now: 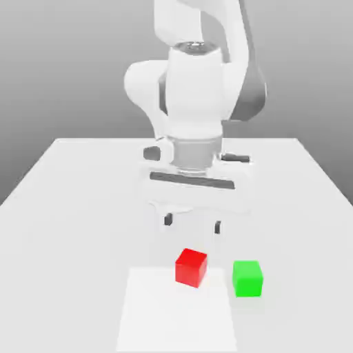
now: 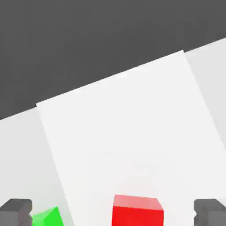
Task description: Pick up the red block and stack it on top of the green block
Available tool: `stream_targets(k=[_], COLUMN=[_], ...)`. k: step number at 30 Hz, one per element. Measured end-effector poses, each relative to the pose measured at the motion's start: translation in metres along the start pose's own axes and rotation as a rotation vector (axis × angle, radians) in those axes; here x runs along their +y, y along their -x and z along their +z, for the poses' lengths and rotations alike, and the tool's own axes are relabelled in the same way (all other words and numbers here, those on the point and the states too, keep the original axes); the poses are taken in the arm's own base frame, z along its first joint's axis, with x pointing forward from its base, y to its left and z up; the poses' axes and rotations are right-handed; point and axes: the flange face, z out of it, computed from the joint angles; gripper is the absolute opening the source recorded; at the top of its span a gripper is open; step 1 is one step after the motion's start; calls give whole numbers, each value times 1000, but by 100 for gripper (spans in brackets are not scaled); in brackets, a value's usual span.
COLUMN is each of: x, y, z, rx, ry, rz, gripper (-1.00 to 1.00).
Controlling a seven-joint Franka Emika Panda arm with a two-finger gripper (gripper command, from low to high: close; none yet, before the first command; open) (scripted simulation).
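Observation:
The red block rests on the white table near its front edge, on a brighter white patch. Just to the exterior view's right of it sits the green block, a small gap between the two. My gripper hangs open above and slightly behind the red block, dark fingertips spread wide and well clear of it. In the hand view the red block lies between the two dark fingertips, and a corner of the green block sits close beside one of them.
The white table stretches out on both sides of the arm. A brighter rectangular patch marks the surface under the red block. The arm's white body rises behind the gripper.

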Motion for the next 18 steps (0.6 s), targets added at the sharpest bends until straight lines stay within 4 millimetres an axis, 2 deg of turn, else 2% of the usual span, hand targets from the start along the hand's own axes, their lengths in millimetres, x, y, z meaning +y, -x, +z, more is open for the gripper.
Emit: stream_targets(k=[2, 5, 6, 13, 18], x=[7, 10, 11, 11, 9], y=[3, 5, 5, 6, 5], z=[27, 54, 62, 63, 28], rx=[-8, -12, -12, -12, -10], ry=[20, 26, 26, 25, 26], rz=[12, 15, 15, 14, 14], gripper=[0, 0, -100, -100, -100])
